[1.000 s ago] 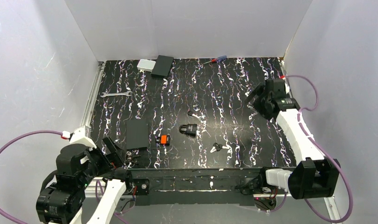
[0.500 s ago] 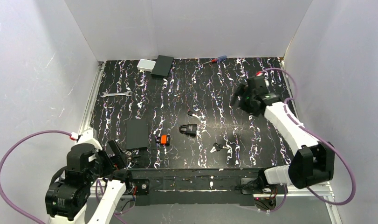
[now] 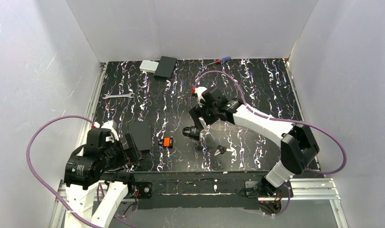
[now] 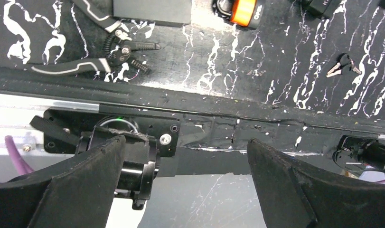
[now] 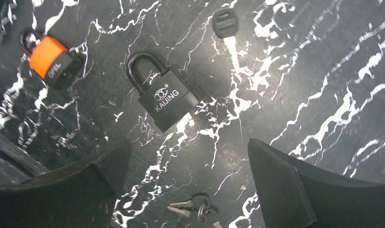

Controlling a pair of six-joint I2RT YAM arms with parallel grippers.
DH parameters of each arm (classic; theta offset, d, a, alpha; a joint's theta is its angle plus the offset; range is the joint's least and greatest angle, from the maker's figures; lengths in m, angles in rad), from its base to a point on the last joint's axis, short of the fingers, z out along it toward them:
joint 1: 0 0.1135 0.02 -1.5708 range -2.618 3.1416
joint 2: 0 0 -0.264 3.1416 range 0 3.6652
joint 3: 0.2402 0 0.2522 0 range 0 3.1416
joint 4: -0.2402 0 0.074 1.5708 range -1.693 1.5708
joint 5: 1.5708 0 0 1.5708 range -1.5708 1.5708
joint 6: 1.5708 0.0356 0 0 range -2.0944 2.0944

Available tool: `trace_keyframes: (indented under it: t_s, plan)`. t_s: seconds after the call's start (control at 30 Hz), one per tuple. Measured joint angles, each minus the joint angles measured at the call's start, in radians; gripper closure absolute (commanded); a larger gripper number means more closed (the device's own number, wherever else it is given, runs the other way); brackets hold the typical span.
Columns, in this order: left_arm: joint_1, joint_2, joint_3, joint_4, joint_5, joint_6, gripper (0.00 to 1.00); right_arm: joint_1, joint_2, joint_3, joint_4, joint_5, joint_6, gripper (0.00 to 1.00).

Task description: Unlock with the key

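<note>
The black padlock (image 5: 169,104) lies flat on the marbled mat, shackle closed, also seen in the top view (image 3: 192,132). The key (image 5: 196,207), a small bunch with dark heads and silvery blades on a ring, lies just near of it and also shows in the top view (image 3: 220,151) and the left wrist view (image 4: 341,65). My right gripper (image 5: 189,142) is open and empty, hovering over the mat close to the padlock. A single dark-headed key (image 5: 224,22) lies beyond the padlock. My left gripper (image 4: 185,140) is open and empty above the table's near edge (image 3: 132,151).
An orange-bodied lock (image 3: 167,142) lies left of the padlock. A black box (image 3: 139,137) and pliers (image 4: 105,47) are near the left gripper. A wrench (image 3: 117,96), a grey box (image 3: 148,66), a black box (image 3: 165,67) and a screwdriver (image 3: 219,61) lie farther back.
My right arm has swung from the far right of the table leftward and down to above the padlock. My left arm has come down and shifted slightly right.
</note>
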State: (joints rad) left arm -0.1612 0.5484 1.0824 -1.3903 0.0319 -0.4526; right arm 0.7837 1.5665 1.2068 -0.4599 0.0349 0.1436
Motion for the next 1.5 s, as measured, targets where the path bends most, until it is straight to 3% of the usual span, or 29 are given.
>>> trace_keyframes:
  t_s: [0.33,0.57,0.87,1.27,1.5]
  plan:
    - [0.000,0.040,-0.024,0.071,0.055,0.011,0.01,0.025,0.177,0.057,0.023,-0.094,-0.314,0.00]
    - [0.000,0.040,-0.029,0.074,0.068,0.011,0.01,0.037,0.243,0.080,0.014,-0.159,-0.404,0.00]
    - [0.000,0.057,-0.029,0.073,0.084,0.011,0.01,0.044,0.275,0.080,0.018,-0.202,-0.433,0.00]
    - [0.000,0.061,-0.029,0.073,0.093,0.003,0.04,0.046,0.289,0.114,0.180,-0.053,-0.322,0.00]
    - [0.000,0.061,-0.029,0.068,0.100,-0.001,0.05,0.040,0.395,0.251,0.192,0.045,-0.279,0.13]
